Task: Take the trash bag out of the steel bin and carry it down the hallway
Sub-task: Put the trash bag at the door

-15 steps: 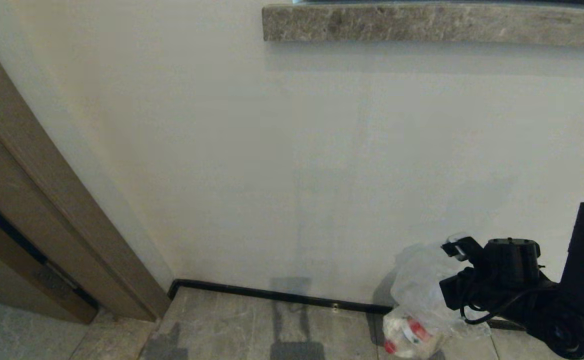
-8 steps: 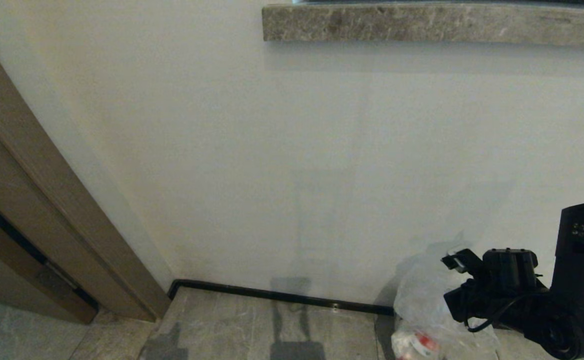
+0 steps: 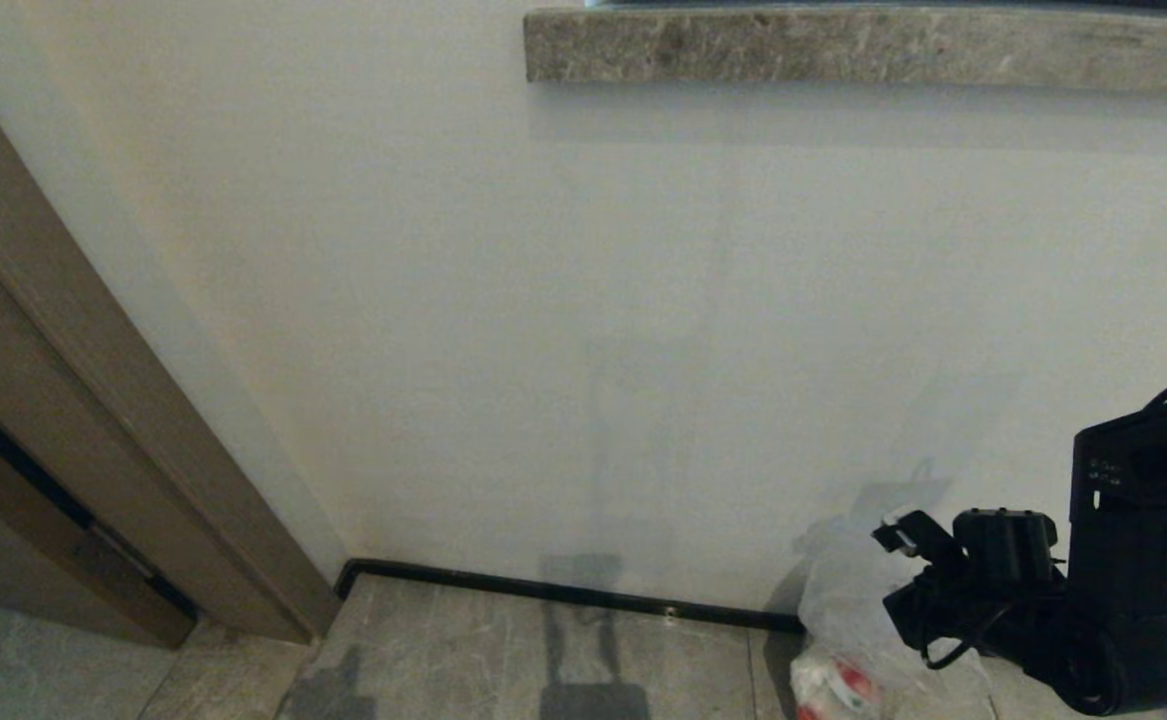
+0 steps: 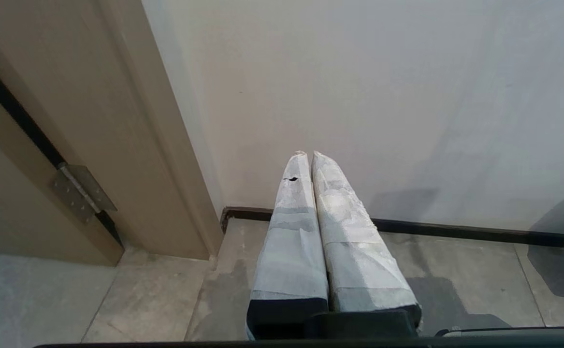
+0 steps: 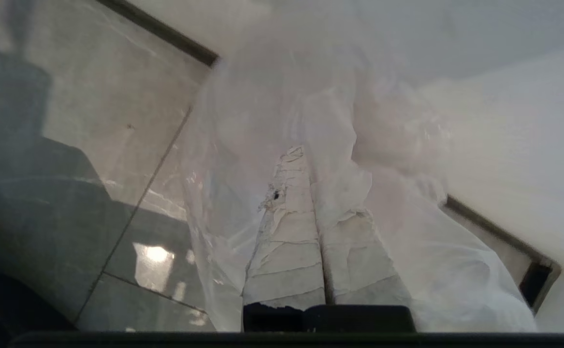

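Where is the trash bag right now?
In the head view the trash bag hangs low on the right, in front of the pale wall near the black baseboard, pinched in the right gripper.

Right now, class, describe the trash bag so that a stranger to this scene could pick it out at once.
Follow the pale wall down to its black skirting, then right. There the trash bag hangs from the shut right gripper. It is the only crinkled, see-through thing here, with red showing inside.
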Controlling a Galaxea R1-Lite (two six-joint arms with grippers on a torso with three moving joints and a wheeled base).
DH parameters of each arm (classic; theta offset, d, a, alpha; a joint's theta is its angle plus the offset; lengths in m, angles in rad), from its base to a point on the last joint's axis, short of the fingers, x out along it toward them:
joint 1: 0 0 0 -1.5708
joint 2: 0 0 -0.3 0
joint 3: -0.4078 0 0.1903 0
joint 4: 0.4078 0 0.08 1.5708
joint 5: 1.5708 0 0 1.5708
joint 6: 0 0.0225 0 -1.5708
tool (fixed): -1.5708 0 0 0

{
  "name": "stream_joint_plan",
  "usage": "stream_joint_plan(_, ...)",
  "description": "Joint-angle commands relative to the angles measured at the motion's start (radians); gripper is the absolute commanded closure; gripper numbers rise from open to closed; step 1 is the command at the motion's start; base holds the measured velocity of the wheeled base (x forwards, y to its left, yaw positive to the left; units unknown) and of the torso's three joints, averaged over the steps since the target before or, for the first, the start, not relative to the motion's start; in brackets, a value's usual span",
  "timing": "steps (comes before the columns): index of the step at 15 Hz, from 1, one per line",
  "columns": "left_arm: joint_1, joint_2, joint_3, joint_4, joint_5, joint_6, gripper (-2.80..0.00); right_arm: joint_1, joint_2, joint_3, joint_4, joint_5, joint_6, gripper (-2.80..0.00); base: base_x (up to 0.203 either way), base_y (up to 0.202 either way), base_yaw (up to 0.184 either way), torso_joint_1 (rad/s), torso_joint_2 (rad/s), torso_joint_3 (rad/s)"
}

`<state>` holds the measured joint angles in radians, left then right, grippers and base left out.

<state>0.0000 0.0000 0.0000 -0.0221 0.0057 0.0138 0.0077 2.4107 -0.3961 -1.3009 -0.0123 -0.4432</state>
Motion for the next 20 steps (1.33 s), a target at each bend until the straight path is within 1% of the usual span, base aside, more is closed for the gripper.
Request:
stream_joint_plan(1, 0.000, 0.000, 0.012, -0.001, 0.000, 0.000, 0.00, -0.003, 0.051, -0.022, -0.007, 0.000, -0.004, 0.00, 0.000, 0.000, 0.000, 0.000, 0.00, 0.000)
stream_joint_plan(4, 0.000, 0.000, 0.012, -0.001, 0.000, 0.000, 0.00, -0.002, 0.096, -0.062, -0.045, 0.000, -0.009, 0.00, 0.000, 0.000, 0.000, 0.000, 0.00, 0.000)
stream_joint_plan(13, 0.000, 0.000, 0.012, -0.001, 0.000, 0.000, 0.00, -0.008, 0.120, -0.068, -0.069, 0.018, -0.015, 0.00, 0.000, 0.000, 0.000, 0.000, 0.00, 0.000)
stream_joint_plan(14, 0.000, 0.000, 0.012, -0.001, 0.000, 0.000, 0.00, -0.008, 0.119, -0.072, -0.064, 0.018, -0.023, -2.80, 0.000, 0.000, 0.000, 0.000, 0.00, 0.000)
stream_joint_plan(20, 0.000, 0.000, 0.012, -0.001, 0.000, 0.000, 0.00, -0.010, 0.078, -0.060, -0.057, 0.016, -0.024, -2.80, 0.000, 0.000, 0.000, 0.000, 0.00, 0.000)
